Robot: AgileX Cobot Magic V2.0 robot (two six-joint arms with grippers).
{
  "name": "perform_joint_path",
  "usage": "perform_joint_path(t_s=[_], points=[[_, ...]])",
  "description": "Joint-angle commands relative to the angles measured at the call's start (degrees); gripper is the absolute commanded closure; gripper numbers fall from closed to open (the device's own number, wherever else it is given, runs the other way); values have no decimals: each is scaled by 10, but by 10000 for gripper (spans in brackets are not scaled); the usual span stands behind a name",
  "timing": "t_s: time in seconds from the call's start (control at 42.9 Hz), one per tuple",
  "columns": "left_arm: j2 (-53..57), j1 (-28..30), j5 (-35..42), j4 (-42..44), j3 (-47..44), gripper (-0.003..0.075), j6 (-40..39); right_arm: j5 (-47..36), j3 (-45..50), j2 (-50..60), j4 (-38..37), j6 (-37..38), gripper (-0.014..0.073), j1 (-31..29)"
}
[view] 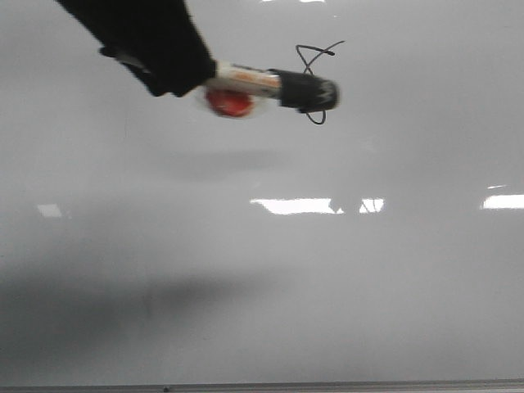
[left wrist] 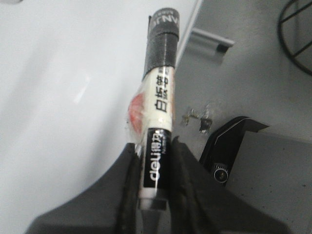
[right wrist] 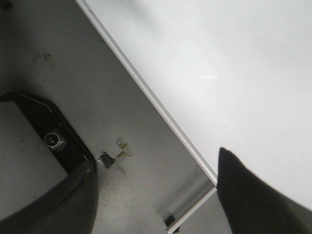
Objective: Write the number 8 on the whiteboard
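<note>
Front view: the number 8 is a thin black marker figure near the far edge of the whiteboard, right of its middle. Its upper loop is small and angular, with a short stray tail running up to the right; most of the lower loop is hidden behind the marker, only its bottom curve showing below the black cap end. The left pincer reaches in from the far left corner and grips the marker's white barrel. A red blob sits just under the barrel. The rest of the glossy pale board lies bare down to the thin grey strip along its near edge.

Left wrist view: the left pincer is closed tight on the marker, both black fingers pressed to its sides. The whiteboard fills one side, its metal edge beside grey floor.

Right wrist view: the right pincer hangs over the whiteboard edge, its fingers spread wide and holding nothing.
</note>
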State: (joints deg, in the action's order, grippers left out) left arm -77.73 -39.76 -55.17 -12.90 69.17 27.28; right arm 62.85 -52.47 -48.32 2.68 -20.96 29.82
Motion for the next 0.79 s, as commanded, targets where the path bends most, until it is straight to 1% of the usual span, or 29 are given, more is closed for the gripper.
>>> perform_joint_path(t_s=[0.0, 0.07, 0.14, 0.21, 0.256, 0.326, 0.419, 0.536, 0.583, 0.653, 0.699, 0.769], points=[[19, 42, -22, 55, 22, 731, -94, -18, -19, 13, -27, 31, 57, -7], [33, 85, -35, 81, 14, 731, -131, -18, -18, 13, -27, 32, 57, -7], [57, 127, -28, 85, -2, 731, -136, -18, -18, 13, -27, 32, 57, -7], [93, 175, -7, 85, -29, 731, -136, -20, -18, 13, -27, 32, 57, -7], [122, 213, 23, 85, -54, 731, -136, -24, -18, 13, -27, 32, 57, -7], [168, 276, 89, 84, -96, 731, -136, -33, -18, 13, -27, 32, 57, -7], [210, 334, 173, 65, -142, 731, -137, -47, -18, 13, -27, 32, 57, -7], [235, 406, 342, 16, -227, 731, -137, -66, -18, 13, -27, 32, 57, -7], [230, 419, 418, 7, -261, 731, -137, -71, -18, 10, -27, 32, 57, -7], [213, 422, 519, -4, -297, 731, -137, -76, -16, 9, -27, 32, 57, -7], [197, 422, 569, -3, -313, 730, -137, -81, -14, 9, -27, 32, 57, -7], [170, 422, 622, -6, -327, 731, -137, -84, -14, 9, -27, 32, 57, -7]])
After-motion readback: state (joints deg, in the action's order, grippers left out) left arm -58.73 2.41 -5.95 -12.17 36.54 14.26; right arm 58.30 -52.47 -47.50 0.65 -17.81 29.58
